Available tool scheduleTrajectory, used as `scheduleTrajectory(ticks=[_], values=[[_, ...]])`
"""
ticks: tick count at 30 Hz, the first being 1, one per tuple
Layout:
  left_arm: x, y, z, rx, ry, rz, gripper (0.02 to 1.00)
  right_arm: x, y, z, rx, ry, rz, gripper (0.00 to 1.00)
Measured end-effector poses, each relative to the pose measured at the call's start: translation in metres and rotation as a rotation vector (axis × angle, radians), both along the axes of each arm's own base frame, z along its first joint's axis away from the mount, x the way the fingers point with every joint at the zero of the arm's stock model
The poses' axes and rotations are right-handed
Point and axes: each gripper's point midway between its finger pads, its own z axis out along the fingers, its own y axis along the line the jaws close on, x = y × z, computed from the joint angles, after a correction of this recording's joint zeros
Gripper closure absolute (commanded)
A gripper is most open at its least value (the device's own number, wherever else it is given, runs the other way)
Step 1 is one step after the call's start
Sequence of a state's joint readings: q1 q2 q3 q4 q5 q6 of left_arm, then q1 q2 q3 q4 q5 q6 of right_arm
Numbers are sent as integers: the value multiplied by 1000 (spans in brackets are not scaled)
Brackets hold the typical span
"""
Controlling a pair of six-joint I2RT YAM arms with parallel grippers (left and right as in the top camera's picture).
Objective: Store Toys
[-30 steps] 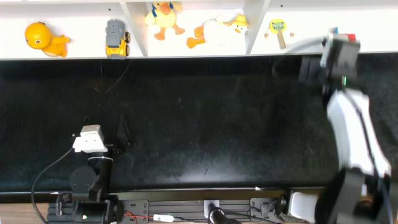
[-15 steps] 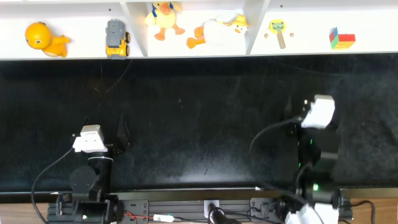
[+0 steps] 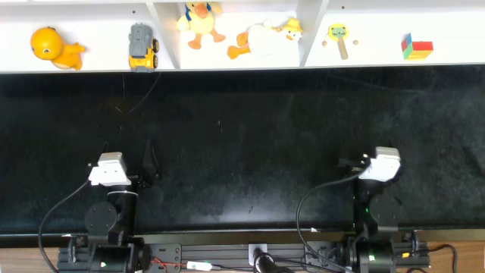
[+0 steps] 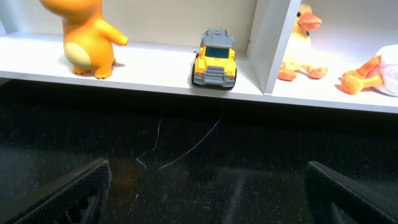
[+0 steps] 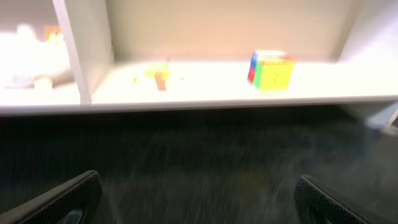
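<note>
Multicoloured puzzle cube (image 5: 270,70) sits flat in the right-end bay of the white shelf (image 3: 227,64), with bright patches of red, green, yellow and blue. Yellow truck (image 3: 142,47) and plush duck (image 3: 201,21) are shelved too, so this looks like wrap-up: park gently, well short of the shelf lip. Right claw (image 5: 196,186) gapes wide, empty, over the black table (image 3: 242,136); left claw (image 4: 206,180) likewise.

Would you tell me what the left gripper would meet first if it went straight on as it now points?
The black mat looks free; probably the front edge of the white shelf first, near the yellow truck.
</note>
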State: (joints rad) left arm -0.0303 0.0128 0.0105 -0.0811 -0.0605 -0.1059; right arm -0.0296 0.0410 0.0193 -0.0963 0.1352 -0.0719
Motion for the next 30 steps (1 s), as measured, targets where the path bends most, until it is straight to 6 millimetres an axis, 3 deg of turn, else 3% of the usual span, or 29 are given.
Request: scheduleTrajectory(ticks=[3, 30], values=[[0, 0, 0, 0, 0, 0, 20, -2, -2, 12, -10, -50, -7, 5], [0, 0, 0, 0, 0, 0, 20, -3, -9, 11, -76, -35, -35, 5]])
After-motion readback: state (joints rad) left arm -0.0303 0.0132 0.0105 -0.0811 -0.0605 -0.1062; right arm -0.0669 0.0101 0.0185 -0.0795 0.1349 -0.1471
